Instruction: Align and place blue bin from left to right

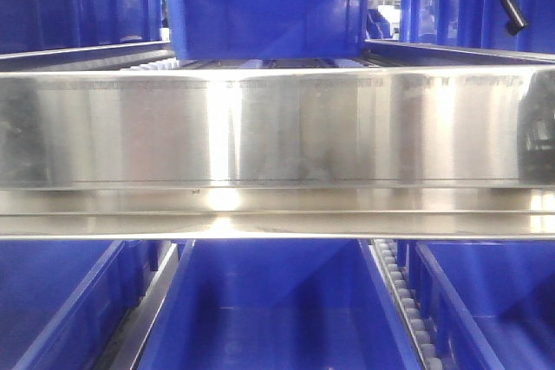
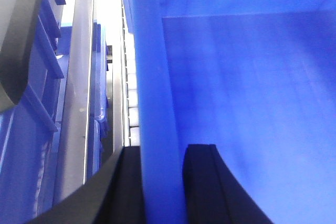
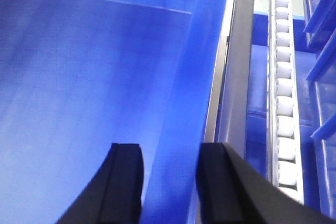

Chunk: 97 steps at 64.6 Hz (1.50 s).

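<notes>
In the left wrist view the left pincer (image 2: 163, 184) straddles the left wall of the blue bin (image 2: 252, 103). One black finger (image 2: 128, 187) is outside the wall and the other is inside, both pressed against the plastic, so the pincer is pinching that wall. Just left of the wall runs a row of white rollers (image 2: 131, 98), then a steel rail (image 2: 76, 103), then the ribbed sides of other blue bins (image 2: 31, 145).

From the front, a polished steel beam (image 1: 277, 127) crosses the whole middle of the picture. A blue crate (image 1: 260, 6) stands above it at the centre, another (image 1: 269, 309) sits below it, and more crates flank these on both sides. Neither pincer shows here, so I cannot tell which of these crates is the gripped one. A black cable (image 1: 512, 2) hangs at the upper right.

In the right wrist view the right pincer (image 3: 170, 182) straddles the bin's right wall the same way, closed on it, with one finger inside and one outside. Beside that wall lie a grey rail (image 3: 236, 93) and a roller track (image 3: 283, 103).
</notes>
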Tool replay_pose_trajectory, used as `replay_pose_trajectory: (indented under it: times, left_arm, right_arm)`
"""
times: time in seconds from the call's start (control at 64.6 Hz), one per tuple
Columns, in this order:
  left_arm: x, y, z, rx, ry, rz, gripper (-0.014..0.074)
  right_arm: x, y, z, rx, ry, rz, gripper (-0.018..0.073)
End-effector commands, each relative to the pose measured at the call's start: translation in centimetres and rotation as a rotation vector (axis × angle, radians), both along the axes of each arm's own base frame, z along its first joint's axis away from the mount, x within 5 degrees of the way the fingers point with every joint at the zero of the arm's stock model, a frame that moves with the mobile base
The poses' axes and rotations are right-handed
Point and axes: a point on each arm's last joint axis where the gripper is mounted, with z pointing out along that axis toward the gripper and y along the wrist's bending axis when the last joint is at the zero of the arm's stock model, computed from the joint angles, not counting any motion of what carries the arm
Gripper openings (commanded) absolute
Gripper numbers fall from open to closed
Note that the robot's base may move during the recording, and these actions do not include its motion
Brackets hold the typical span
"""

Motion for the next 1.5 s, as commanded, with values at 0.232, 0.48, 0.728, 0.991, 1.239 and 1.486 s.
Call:
replay_pose_trajectory:
  times: [0.232,0.48,0.728,0.991,1.239,1.486]
  left_arm:
    - [-1.2,-0.3,2.1,-0.037,-0.110,-0.035,-0.0013]
    - [-1.2,-0.3,2.1,-0.037,-0.110,-0.035,-0.0013]
    - [-1.2,-0.3,2.1,-0.037,-0.110,-0.035,-0.0013]
    - [-1.1,-0.3,2.3,-0.042,-0.131,-0.038,-0.0013]
    - [-1.1,-0.3,2.3,-0.042,-0.131,-0.038,-0.0013]
    - [-1.1,-0.3,2.3,-0.041,-0.132,-0.037,-0.0013]
  right_arm:
    - [-0.3,-0.6,1.8,0.001,-0.117,-0.035,-0.0079]
    - [-0.3,-0.6,1.8,0.001,-0.117,-0.035,-0.0079]
    - [-0.1,-0.5,2.1,0.010,-0.159,-0.033,-0.0079]
    - [0.2,-0.4,2.6,0.026,-0.226,-0.029,-0.0079]
    - [0.4,-0.3,3.0,0.036,-0.269,-0.027,-0.0079]
    - [0.5,-0.3,3.3,0.044,-0.304,-0.025,-0.0079]
